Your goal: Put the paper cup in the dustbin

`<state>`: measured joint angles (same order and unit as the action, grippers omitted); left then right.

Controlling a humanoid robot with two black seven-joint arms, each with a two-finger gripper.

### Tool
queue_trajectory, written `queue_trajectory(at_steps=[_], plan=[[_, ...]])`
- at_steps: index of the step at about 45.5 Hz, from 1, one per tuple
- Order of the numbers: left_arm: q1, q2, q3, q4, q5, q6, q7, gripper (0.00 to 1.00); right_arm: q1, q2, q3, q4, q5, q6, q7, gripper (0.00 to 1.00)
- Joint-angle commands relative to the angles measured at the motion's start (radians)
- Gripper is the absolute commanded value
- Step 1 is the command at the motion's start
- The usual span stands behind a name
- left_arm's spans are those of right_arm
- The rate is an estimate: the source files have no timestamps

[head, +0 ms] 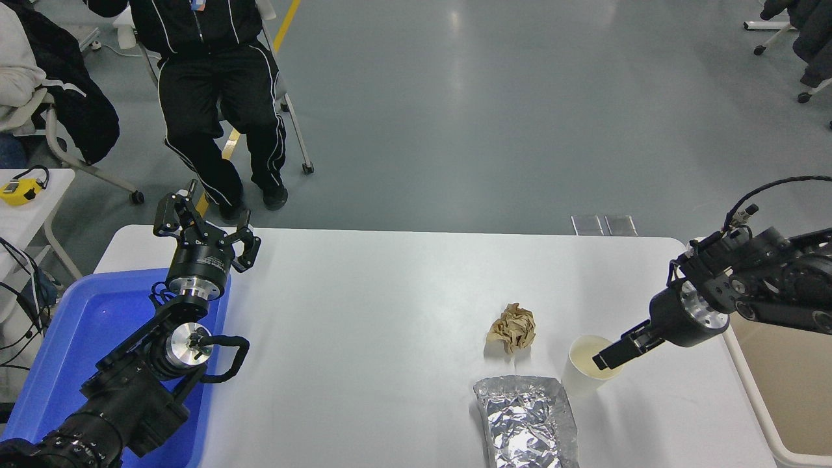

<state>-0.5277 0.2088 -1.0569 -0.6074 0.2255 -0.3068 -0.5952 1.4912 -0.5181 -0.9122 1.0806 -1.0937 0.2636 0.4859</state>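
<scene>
The paper cup (pixel 580 368), white with a cream inside, stands upright on the white table (pixel 390 338) at the front right. My right gripper (pixel 609 355) comes in from the right edge, angled down and left, with its tip at the cup's right rim and over its mouth. It shows side-on as one dark bar, so its state is unclear. The dustbin (pixel 796 390), beige, stands past the table's right edge, partly hidden behind my right arm. My left gripper (pixel 205 224) is open and parked at the far left above the blue tray.
A crumpled brown paper ball (pixel 513 328) lies just left of the cup. A silver foil bag (pixel 526 422) lies in front of it, touching the cup's left side. A blue tray (pixel 84 331) sits at the left. A person sits beyond the table's far left.
</scene>
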Motion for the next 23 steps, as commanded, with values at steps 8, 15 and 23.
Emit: queue_trajectory(at_steps=[8, 15, 23], plan=[[0.000, 0.000, -0.002, 0.000, 0.000, 0.000, 0.000, 1.00, -0.115, 0.016, 0.006, -0.100, 0.167, -0.079, -0.086, 0.99], [0.000, 0.000, 0.000, 0.000, 0.000, 0.000, 0.000, 1.00, -0.177, 0.027, 0.019, -0.119, 0.173, -0.103, -0.086, 0.99], [0.000, 0.001, 0.000, 0.000, 0.000, 0.000, 0.000, 1.00, -0.213, 0.041, 0.018, -0.120, 0.189, -0.144, -0.084, 0.95]])
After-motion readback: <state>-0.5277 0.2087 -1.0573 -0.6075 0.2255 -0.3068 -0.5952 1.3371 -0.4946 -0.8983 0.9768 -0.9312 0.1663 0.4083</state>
